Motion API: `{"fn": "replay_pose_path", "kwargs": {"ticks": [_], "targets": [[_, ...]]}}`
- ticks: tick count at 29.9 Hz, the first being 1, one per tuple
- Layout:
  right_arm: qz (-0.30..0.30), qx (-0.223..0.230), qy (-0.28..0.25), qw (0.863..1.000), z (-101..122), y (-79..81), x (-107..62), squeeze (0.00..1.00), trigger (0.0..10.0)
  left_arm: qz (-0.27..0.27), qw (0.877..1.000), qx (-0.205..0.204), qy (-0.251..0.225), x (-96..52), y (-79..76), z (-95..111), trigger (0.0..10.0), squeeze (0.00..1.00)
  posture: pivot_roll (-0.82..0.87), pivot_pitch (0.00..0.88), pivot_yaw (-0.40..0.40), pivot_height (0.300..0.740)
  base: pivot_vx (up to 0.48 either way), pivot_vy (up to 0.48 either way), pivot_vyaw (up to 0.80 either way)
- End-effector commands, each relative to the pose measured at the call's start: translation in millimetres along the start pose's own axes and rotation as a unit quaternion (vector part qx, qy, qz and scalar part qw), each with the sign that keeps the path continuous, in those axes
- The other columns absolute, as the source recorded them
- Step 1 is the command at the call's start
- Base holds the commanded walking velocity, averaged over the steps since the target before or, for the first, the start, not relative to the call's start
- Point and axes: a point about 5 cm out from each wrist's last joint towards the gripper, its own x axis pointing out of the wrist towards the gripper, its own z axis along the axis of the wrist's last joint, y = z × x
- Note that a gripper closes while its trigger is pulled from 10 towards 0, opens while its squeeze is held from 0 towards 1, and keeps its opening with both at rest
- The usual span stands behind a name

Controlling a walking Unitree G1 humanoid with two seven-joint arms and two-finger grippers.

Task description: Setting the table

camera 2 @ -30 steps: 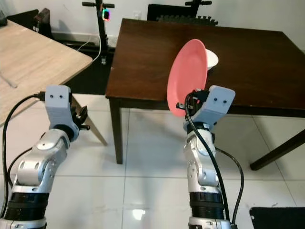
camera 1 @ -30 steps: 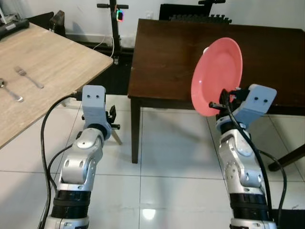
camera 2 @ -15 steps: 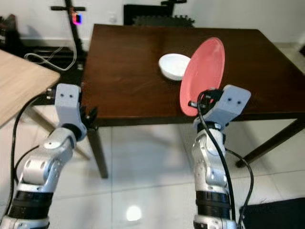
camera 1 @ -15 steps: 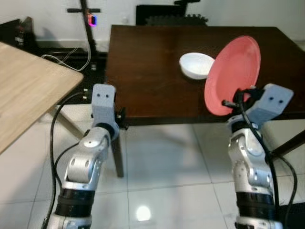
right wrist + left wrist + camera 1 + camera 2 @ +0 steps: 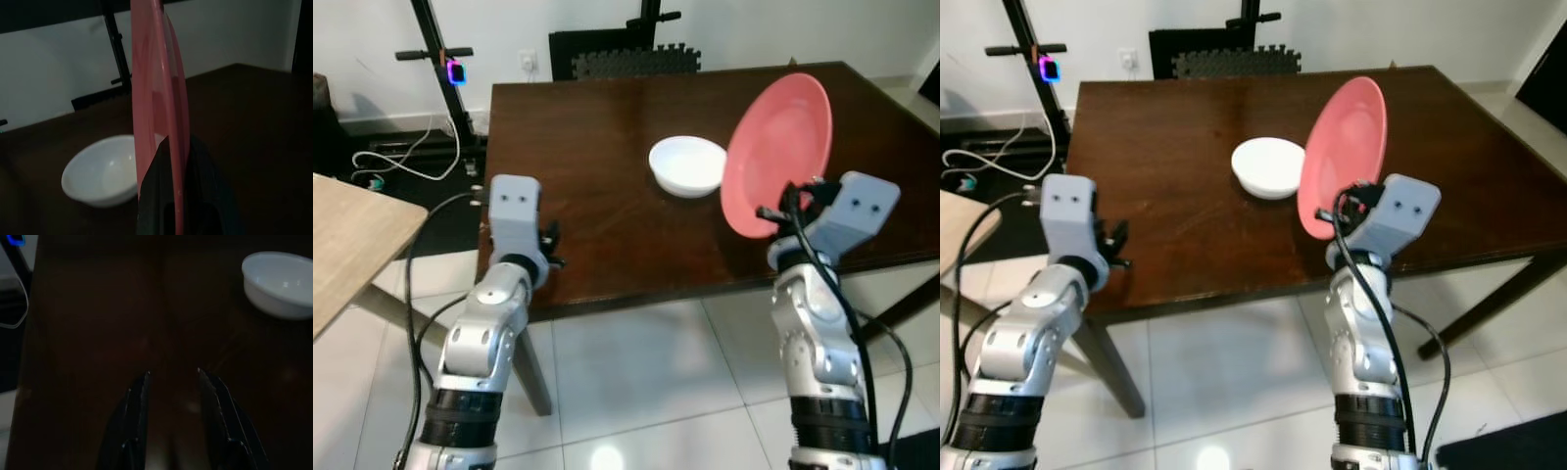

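A pink plate [image 5: 777, 152] stands on edge above the front right part of the dark wooden table [image 5: 597, 147]. My right gripper [image 5: 783, 208] is shut on the plate's lower rim; in the right wrist view the plate [image 5: 155, 98] runs edge-on between the black fingers [image 5: 155, 196]. A white bowl [image 5: 687, 164] sits on the table just left of and behind the plate, and the left wrist view catches the same bowl [image 5: 278, 283]. My left gripper [image 5: 172, 377] is open and holds nothing over the table's front left edge, seen as [image 5: 548, 245] from the head.
A light wooden table corner [image 5: 352, 245] juts in at the left. A black stand with a glowing light [image 5: 450, 69] and cables [image 5: 382, 166] lie on the floor behind. Black foam floor mats stand at the table's far side. White tiled floor [image 5: 636, 382] lies below.
The camera has turned and come closer to the dark table: the light table slid off to the left, and the bowl now sits nearer. The plate stays gripped on edge.
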Motion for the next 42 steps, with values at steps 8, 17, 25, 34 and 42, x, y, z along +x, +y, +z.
{"fn": "replay_pose_path", "kwargs": {"ticks": [8, 17, 25, 34, 42], "targets": [[0.028, 0.008, -0.014, 0.999, 4.2, 10.2, -0.1, 0.00, 10.0, 0.011, 1.000, 0.006, 0.005, -1.6, 5.8, -3.4, 10.0, 0.00, 0.04, 0.079, 0.041, 0.740, 0.480, 0.000, 0.00], [0.043, 0.017, -0.023, 0.999, 7.5, 14.9, -0.5, 0.00, 10.0, 0.012, 1.000, 0.009, 0.003, -2.3, 4.8, -4.3, 10.0, 0.00, 0.04, 0.076, 0.040, 0.740, 0.465, 0.000, 0.80], [0.045, 0.038, -0.023, 0.998, 8.2, 13.7, -1.0, 0.00, 10.0, 0.020, 1.000, 0.011, 0.009, -1.6, 5.8, -4.8, 10.0, 0.00, 0.04, 0.075, 0.046, 0.740, 0.124, 0.000, 0.10], [0.043, 0.035, -0.019, 0.998, 6.6, 13.0, -1.9, 0.00, 10.0, 0.014, 1.000, 0.009, 0.010, -1.6, 4.4, -5.3, 10.0, 0.00, 0.04, 0.077, 0.047, 0.740, 0.000, 0.000, 0.00], [0.043, 0.032, -0.017, 0.998, 5.4, 13.1, -1.4, 0.00, 10.0, 0.014, 1.000, 0.012, 0.013, -1.2, 4.5, -5.8, 10.0, 0.00, 0.05, 0.076, 0.047, 0.740, 0.000, 0.000, 0.00]]}}
